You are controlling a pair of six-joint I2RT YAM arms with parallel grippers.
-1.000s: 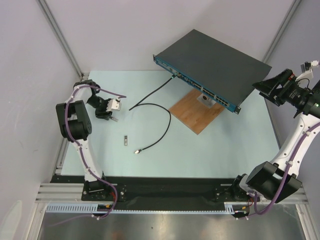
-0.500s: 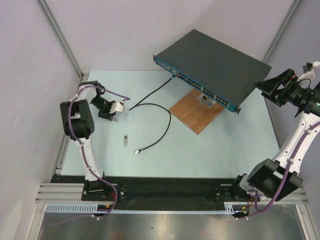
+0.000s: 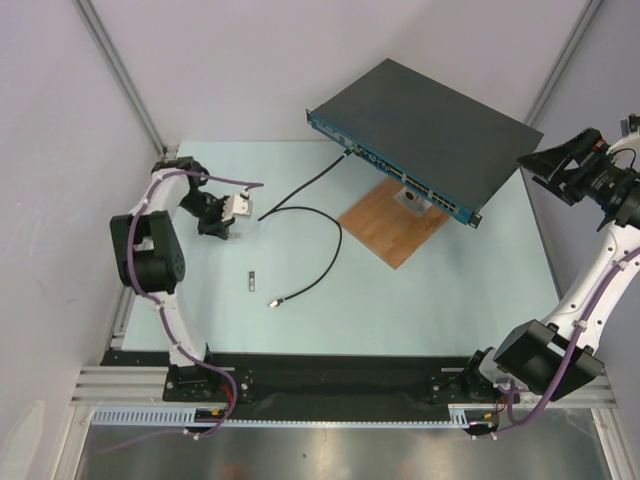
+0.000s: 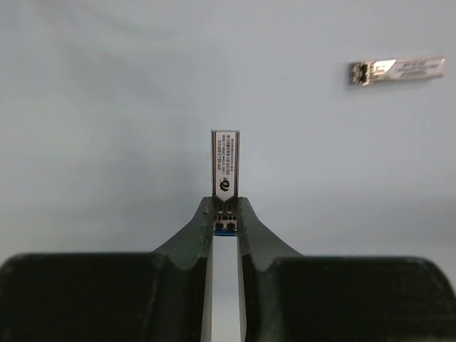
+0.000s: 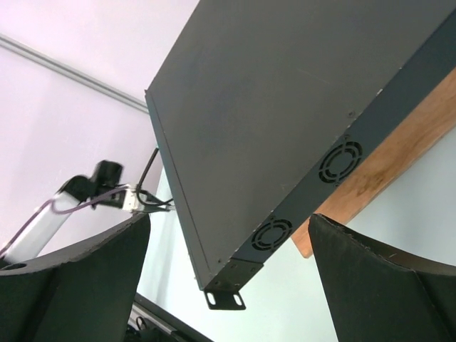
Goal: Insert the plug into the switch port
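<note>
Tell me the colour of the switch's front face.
Blue. The switch shows its port-lined front best in the top external view.

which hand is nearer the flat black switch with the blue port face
Right. The right hand sits just off the flat black switch's right corner; the left hand is far to its left, gripping a small silver module.

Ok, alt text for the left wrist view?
The left gripper pinches the near end of a slim, silver, labelled plug that points away from the camera. A second plug lies on the pale table at upper right.
</note>
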